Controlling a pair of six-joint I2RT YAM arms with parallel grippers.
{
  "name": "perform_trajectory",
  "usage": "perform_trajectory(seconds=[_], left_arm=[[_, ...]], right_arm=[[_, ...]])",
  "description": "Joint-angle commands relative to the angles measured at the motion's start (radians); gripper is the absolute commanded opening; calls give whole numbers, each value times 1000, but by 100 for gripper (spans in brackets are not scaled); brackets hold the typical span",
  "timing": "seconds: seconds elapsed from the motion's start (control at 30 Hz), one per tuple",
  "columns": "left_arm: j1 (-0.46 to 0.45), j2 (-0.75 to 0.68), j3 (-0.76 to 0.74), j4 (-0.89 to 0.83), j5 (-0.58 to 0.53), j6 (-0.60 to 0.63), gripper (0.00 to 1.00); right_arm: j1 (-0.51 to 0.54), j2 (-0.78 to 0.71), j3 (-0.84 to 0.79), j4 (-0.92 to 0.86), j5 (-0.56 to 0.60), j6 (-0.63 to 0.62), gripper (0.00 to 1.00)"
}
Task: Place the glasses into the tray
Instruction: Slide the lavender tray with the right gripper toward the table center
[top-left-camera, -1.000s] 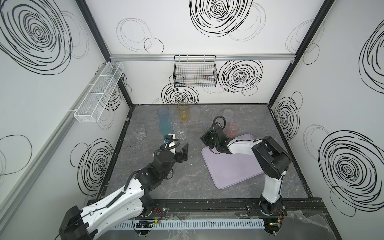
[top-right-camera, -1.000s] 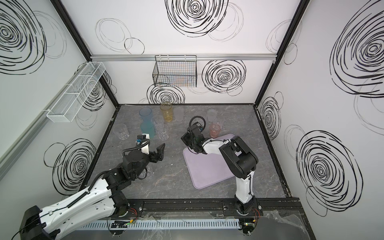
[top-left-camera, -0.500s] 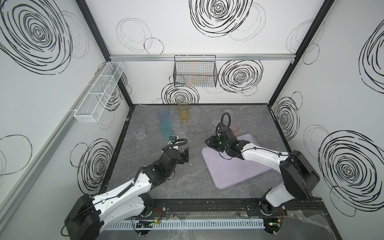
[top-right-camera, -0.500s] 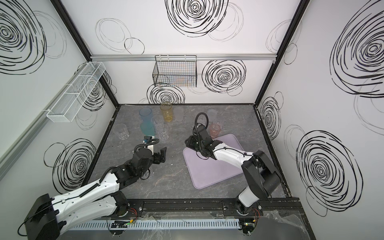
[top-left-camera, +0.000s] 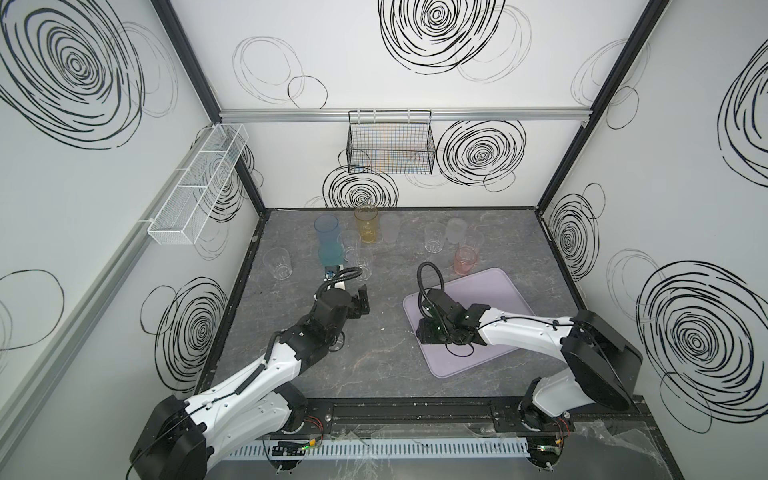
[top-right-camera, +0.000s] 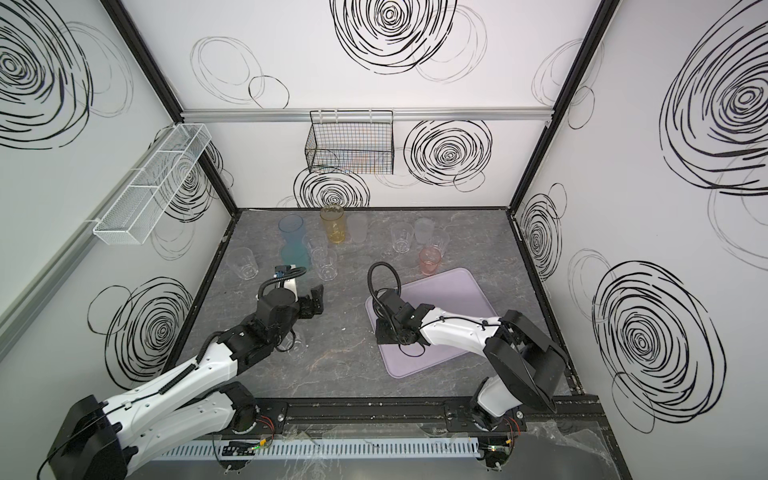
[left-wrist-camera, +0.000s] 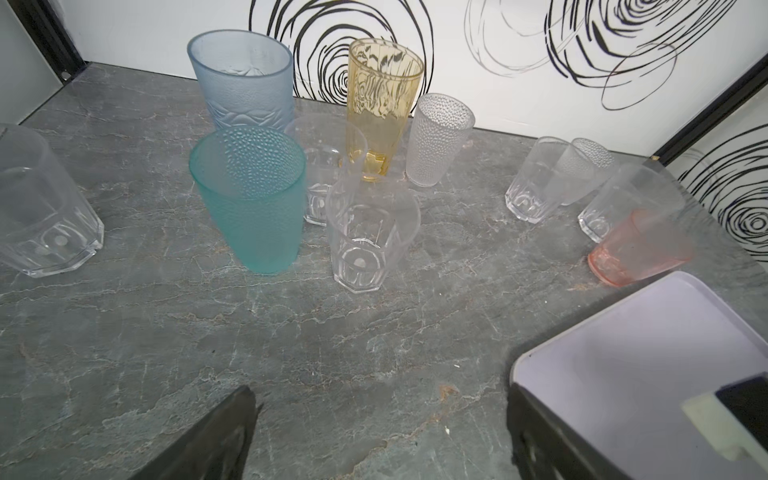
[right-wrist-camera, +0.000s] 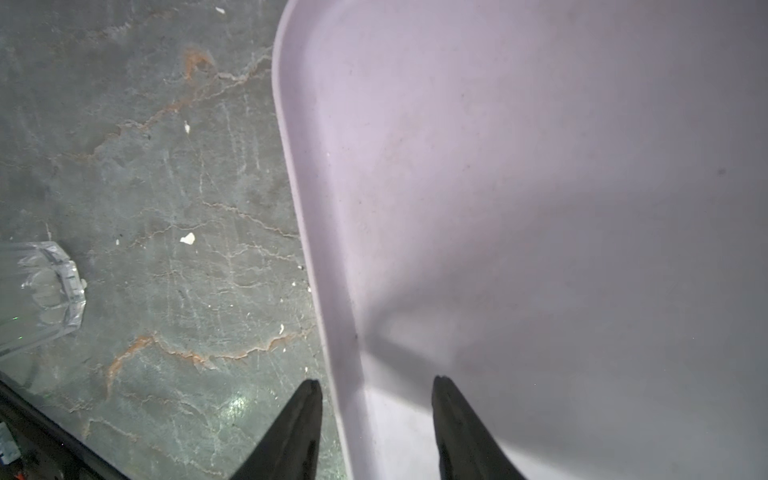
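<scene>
Nearest me, one clear faceted glass (top-right-camera: 296, 350) stands on the bench (top-right-camera: 332, 374), partly under the left arm (top-right-camera: 178, 386) and well apart from the tray (top-left-camera: 490, 291). Next out, the right end effector (right-wrist-camera: 376, 415) points down at the tray's near-left edge. Its fingers are parted, one over bench, the other over the tray floor, w/ the rim running btwn them and nothing clamped. The tray is pale lavender and lies flat on the right half of the bench, a bit askew.

The left end effector (left-wrist-camera: 378, 432) hovers over bare bench left of the tray, fingers spread wide, released, facing the glasses.

Further out is the left group. A teal glass (left-wrist-camera: 253, 208) has a short clear glass (left-wrist-camera: 370, 237) just beside it and a second clear one (left-wrist-camera: 328, 166) behind. Then come a tall blue glass (left-wrist-camera: 245, 79), a tall amber glass (left-wrist-camera: 382, 104) and a dotted frosted glass (left-wrist-camera: 438, 141). A lone clear glass (top-left-camera: 279, 262) sits nr the left wall.

In the right group, the pink glass (top-left-camera: 464, 259) stands just beside the tray's far edge, outside it. Behind it are two clear tumblers (left-wrist-camera: 532, 187) and a frosted tumbler (left-wrist-camera: 590, 162). All are upright on the bench.

Farthest off, a black wire basket (top-left-camera: 390, 145) hangs on the back wall and a white mesh basket (top-left-camera: 199, 187) on the left wall.
</scene>
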Motion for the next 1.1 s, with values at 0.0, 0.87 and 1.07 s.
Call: perform_trajectory(seconds=[0.0, 0.87, 1.07], left_arm=[[3, -36, -4, 25, -14, -17, 96], [144, -153, 109, -79, -14, 91, 97], [388, -64, 271, -150, 344, 142, 80]], right_arm=[[13, 20, 33, -3, 27, -19, 48], [-39, 294, 141, 316, -106, 127, 11], [-56, 346, 170, 422, -171, 278, 17]])
